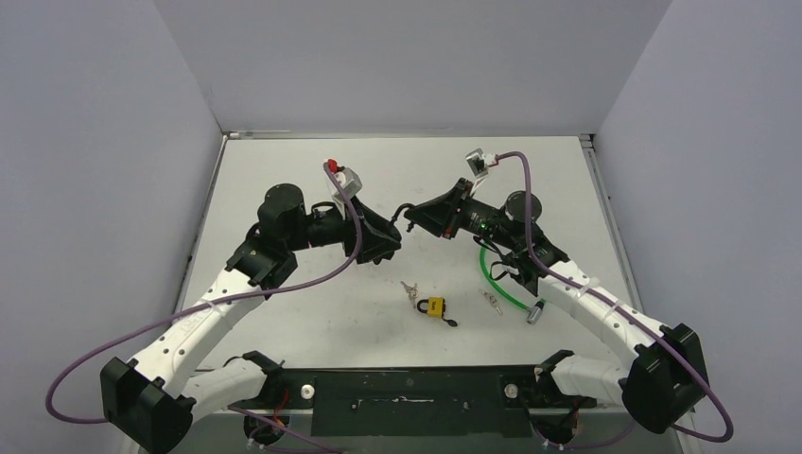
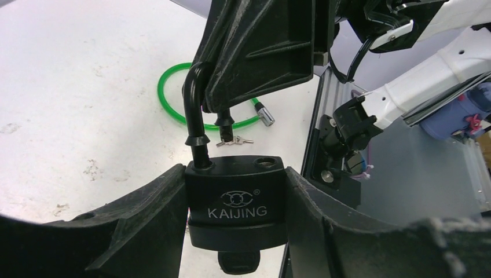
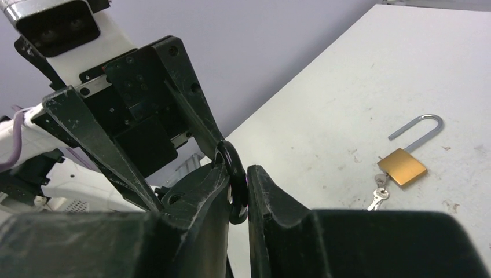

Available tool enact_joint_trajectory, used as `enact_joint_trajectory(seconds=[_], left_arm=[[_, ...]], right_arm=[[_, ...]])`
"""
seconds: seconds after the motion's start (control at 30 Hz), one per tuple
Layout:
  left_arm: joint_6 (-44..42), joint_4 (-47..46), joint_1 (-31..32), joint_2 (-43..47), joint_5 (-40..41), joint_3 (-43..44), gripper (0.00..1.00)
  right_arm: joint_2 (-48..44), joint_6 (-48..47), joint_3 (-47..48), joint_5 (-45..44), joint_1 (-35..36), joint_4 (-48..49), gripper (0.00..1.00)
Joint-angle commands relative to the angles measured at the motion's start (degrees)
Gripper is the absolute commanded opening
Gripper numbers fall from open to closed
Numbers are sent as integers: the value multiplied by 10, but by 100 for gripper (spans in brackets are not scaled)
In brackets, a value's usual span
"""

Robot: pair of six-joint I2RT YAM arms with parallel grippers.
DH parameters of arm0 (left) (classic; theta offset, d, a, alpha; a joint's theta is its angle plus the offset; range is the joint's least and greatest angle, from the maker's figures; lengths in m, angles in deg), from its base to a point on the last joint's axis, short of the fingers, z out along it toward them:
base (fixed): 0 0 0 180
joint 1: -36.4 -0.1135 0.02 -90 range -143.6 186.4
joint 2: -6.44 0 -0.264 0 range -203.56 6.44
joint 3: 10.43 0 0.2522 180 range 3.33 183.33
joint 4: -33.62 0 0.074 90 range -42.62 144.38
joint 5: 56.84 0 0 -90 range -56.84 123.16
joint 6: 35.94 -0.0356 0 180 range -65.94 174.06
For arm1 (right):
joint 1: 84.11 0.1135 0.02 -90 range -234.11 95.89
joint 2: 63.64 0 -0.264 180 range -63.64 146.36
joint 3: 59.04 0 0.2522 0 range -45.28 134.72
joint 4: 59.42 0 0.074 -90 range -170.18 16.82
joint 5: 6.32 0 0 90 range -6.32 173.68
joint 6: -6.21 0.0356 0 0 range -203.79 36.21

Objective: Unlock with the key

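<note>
The left arm (image 1: 203, 322) and right arm (image 1: 605, 317) bend inward, their wrists almost meeting. The left gripper (image 2: 234, 180) is clamped on the black padlock (image 2: 236, 214) body; the right gripper (image 3: 237, 191) pinches its shackle (image 2: 194, 110).

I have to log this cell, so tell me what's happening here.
The left fingers clamp a black padlock by its body, while the right fingers pinch its shackle. One shackle end is out of its hole, so it looks unlocked; a key head shows beneath it. A brass padlock with keys and a green cable lie on the table, untouched.
</note>
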Motion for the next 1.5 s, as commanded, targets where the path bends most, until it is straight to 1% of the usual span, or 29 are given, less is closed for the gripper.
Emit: enact_joint_trajectory(seconds=[0.0,0.17,0.23,0.27,0.33,0.4,0.43,0.5,0.57,0.7,0.87,0.97,1.1,1.17,1.23,1.33,1.47], left_arm=[[27,-79,4,9,-91,27,0],[59,-109,4,10,-138,16,0],[79,-137,4,11,-147,6,0],[89,-153,4,11,-152,1,0],[104,-172,4,13,-147,-6,0],[101,-163,3,16,-122,-8,0],[95,-150,3,18,-104,-7,0],[77,-115,3,20,-49,0,0],[61,-73,3,19,11,10,0],[50,4,2,9,143,31,0],[60,91,1,-8,286,45,0],[82,138,1,-18,385,46,0],[132,211,-1,-41,549,42,0],[158,246,-8,-54,607,39,0],[174,260,-22,-69,631,31,0],[185,257,-57,-103,618,16,2],[204,230,-104,-160,610,1,2]], right_arm=[[8,-44,-1,-32,-6,17,13],[24,-90,13,-42,-7,21,13],[37,-96,22,-40,-7,23,17],[42,-101,25,-38,-7,24,22],[45,-101,26,-44,-7,22,34],[39,-101,21,-49,-8,22,49],[33,-101,15,-53,-8,23,55],[15,-101,1,-60,-10,25,62],[-2,-103,-10,-64,-13,19,66],[-31,-119,-26,-76,-15,-16,71],[-52,-119,-49,-84,-17,-44,72],[-52,-108,-53,-85,-17,-47,72],[-43,-98,-53,-101,-17,-58,72],[-36,-90,-51,-108,-17,-64,73],[-31,-81,-52,-114,-17,-69,72],[-25,-70,-60,-123,-17,-70,72],[-18,-60,-64,-127,-17,-72,73]])
